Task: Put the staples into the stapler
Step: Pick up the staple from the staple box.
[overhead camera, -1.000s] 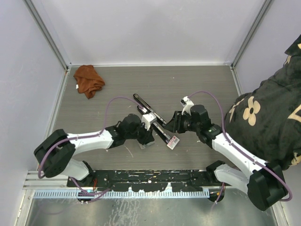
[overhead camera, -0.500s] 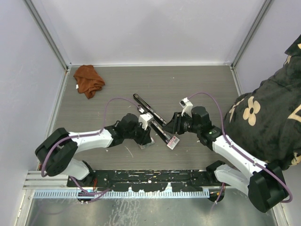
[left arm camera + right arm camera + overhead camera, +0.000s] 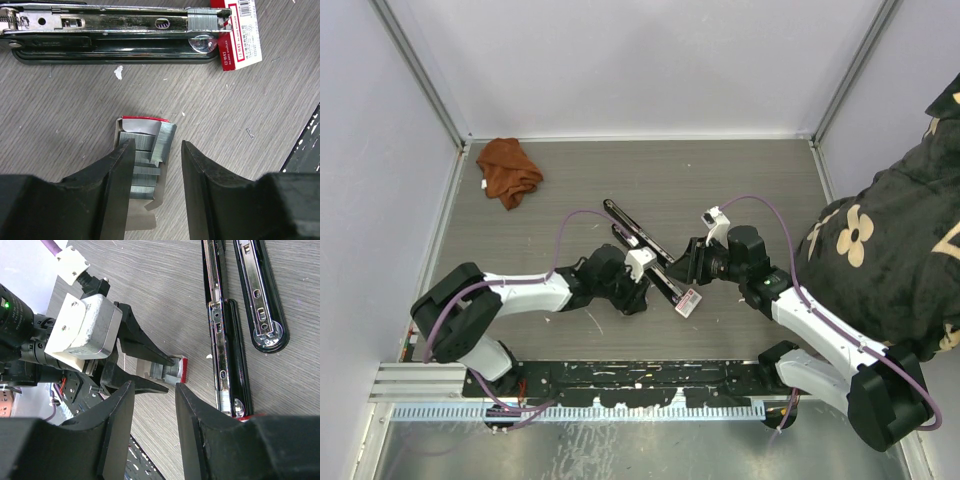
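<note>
The black stapler [image 3: 110, 30] lies opened flat, its metal channel up, with a silvery strip [image 3: 202, 22] sitting at the channel's front end. The staples [image 3: 142, 150] are grey strips in a small tray with a red edge, on the table just below it. One strip [image 3: 165, 141] leans tilted at the tray's right side. My left gripper [image 3: 156, 150] is open and straddles the tray, its left finger [image 3: 117, 175] over the strips. My right gripper [image 3: 152, 390] is open and holds nothing, hovering beside the stapler [image 3: 225, 345] and above the tray [image 3: 167, 371].
The red-and-white box [image 3: 687, 302] lies at the stapler's near end. The stapler's swung-open top arm [image 3: 260, 300] lies beside the channel. An orange cloth [image 3: 508, 168] is bunched at the far left. A dark flowered cushion rests at the right edge.
My left gripper's jaws have spread apart over the tray, and the left wrist has shifted slightly toward the near right. The right arm has barely moved.
</note>
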`<act>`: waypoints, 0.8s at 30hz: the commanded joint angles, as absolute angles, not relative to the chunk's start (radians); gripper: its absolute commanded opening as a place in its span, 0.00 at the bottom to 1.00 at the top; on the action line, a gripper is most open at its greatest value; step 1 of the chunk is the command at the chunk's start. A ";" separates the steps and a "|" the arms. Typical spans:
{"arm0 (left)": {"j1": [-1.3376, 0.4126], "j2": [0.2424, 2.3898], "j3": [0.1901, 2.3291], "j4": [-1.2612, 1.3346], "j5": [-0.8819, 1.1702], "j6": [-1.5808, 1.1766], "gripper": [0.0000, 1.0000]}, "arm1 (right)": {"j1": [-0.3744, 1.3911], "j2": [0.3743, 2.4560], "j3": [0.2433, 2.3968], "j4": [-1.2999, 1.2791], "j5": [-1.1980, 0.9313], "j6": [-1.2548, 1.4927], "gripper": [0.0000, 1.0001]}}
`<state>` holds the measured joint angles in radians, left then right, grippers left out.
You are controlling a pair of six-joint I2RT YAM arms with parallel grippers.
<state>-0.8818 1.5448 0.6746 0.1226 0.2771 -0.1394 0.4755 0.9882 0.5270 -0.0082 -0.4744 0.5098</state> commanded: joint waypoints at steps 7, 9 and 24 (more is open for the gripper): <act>-0.900 1.572 0.725 0.133 0.240 -0.100 0.36 | 0.473 0.979 0.534 0.046 -0.494 0.518 0.44; -0.903 1.576 0.728 0.135 0.235 -0.100 0.35 | 0.472 0.979 0.534 0.045 -0.494 0.518 0.44; -0.928 1.479 0.672 0.186 0.184 -0.128 0.21 | 0.472 0.940 0.534 0.040 -0.481 0.524 0.44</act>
<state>-0.9237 1.5673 0.6937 0.1242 0.2085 -0.1131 0.4755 0.9810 0.5247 -0.0086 -0.4770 0.5117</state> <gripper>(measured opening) 0.224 0.442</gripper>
